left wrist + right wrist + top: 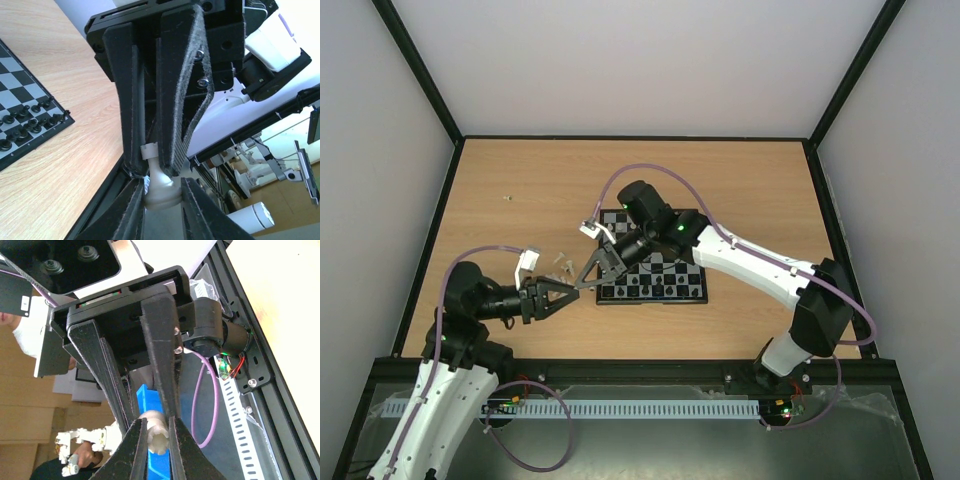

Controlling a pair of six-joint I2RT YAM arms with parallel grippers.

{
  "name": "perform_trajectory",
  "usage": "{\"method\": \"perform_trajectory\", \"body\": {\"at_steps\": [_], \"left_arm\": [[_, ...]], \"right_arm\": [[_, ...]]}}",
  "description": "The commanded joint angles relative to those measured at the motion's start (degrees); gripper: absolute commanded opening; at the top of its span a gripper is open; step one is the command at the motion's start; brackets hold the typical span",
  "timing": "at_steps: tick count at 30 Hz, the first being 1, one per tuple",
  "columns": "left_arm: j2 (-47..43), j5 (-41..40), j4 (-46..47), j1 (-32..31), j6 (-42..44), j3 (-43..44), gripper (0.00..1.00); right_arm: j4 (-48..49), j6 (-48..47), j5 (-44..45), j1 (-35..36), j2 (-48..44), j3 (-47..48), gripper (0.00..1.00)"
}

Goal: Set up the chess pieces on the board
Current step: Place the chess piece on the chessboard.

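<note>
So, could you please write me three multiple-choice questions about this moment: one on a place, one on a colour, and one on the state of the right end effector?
1. Relative to the board, where do the left end effector and the right end effector meet?
A) over its middle
B) beside its left edge, over the table
C) past its far right corner

2. What colour is the chess piece between them?
A) cream-white
B) black
C) red

3. How is the right end effector?
A) wide open
B) out of view
C) shut on the chess piece

Answers:
1 B: the top view shows both tips together just left of the board.
2 A: both wrist views show a pale piece.
3 C: in the right wrist view its fingers press on the piece.
</note>
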Motion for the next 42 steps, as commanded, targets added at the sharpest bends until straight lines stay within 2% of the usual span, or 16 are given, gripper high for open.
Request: {"method": "perform_trajectory", "body": {"at_steps": [1, 6, 8, 18, 21, 25, 27, 31, 36, 42], "left_arm": [[0.75, -1.22, -2.98, -0.29, 0.45, -0.01, 0.31], [1.24, -4.32, -5.07, -0.19, 2.39, 1.94, 0.72], [1.61, -5.23, -5.98, -0.19, 3.20, 3.13, 0.79], [4.39, -10.12, -8.92, -0.08, 6.20, 6.90, 0.88], [5.74, -13.50, -10.63, 0.17, 7.04, 8.34, 0.90], [8.63, -17.75, -12.49, 0.69, 8.48, 9.39, 0.95], [9.76, -20.27, -12.69, 1.09, 8.94, 9.42, 0.99], [13.29, -26.79, -15.89, 1.87, 11.58, 10.49, 0.99], [16.15, -30.89, -17.14, 2.90, 13.27, 10.67, 0.99], [17.57, -29.98, -15.96, 4.99, 13.26, 10.02, 0.99]], "right_arm": [[-2.85, -2.47, 1.28, 0.74, 0.53, 3.19, 0.04], [-6.43, -4.25, 5.27, 0.24, 1.23, 4.55, 0.03], [-6.99, -4.47, 6.41, -0.43, 1.46, 4.49, 0.03], [-10.02, -6.02, 12.33, -4.54, 1.93, 3.58, 0.03], [-14.22, -7.63, 20.62, -5.82, 3.81, 6.55, 0.03], [-23.43, -10.17, 43.96, -6.34, 11.69, 17.85, 0.03], [-27.58, -11.00, 52.85, -6.45, 17.83, 24.84, 0.02], [-35.50, -11.46, 65.66, -6.52, 32.30, 40.48, 0.01], [-43.72, -11.96, 76.68, -6.73, 46.66, 58.82, 0.01], [-40.52, -11.62, 79.99, -7.87, 51.27, 61.04, 0.03]]}}
